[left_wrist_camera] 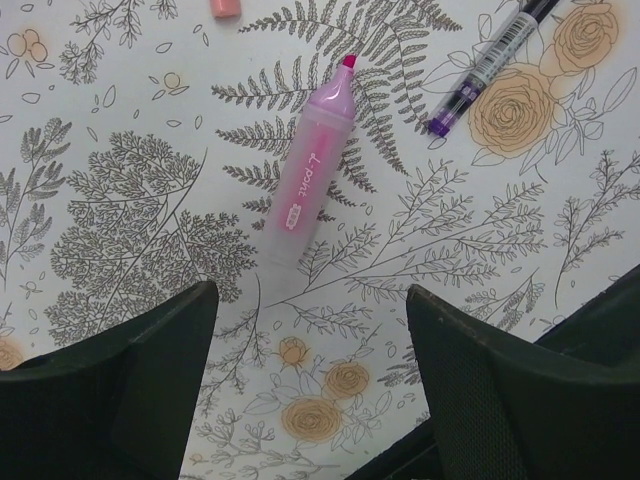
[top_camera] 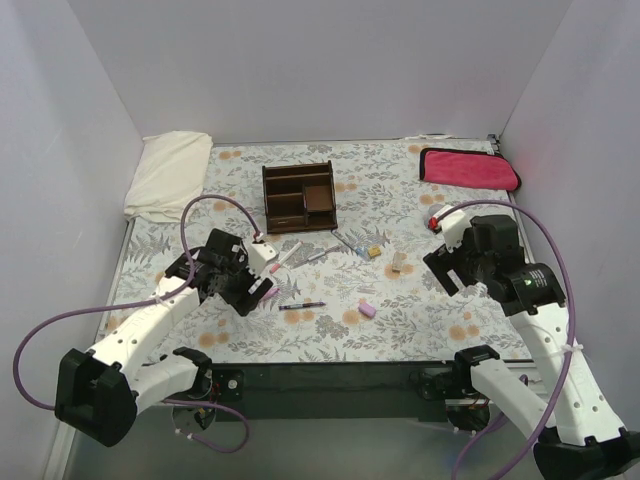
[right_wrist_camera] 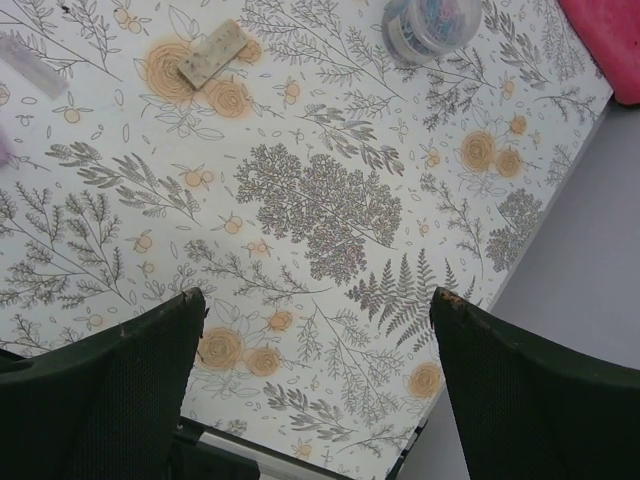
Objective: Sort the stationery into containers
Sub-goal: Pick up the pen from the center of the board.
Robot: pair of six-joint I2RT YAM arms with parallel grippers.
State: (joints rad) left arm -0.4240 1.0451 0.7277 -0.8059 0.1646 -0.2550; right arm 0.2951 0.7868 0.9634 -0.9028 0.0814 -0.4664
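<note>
Highlighter (left_wrist_camera: 315, 170) lies flat on counter (left_wrist_camera: 120, 230), just ahead of wide-open left tool (left_wrist_camera: 310, 300); right tool (right_wrist_camera: 315, 300) open, empty. Risk: it sits askew, so pinch may roll it; organizer (top_camera: 298, 197) well apart.

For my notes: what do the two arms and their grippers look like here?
The left arm and right arm have white link shells with black joint housings. A purple cable loops off each. The left gripper and right gripper have broad, dark, finely textured fingers.
</note>
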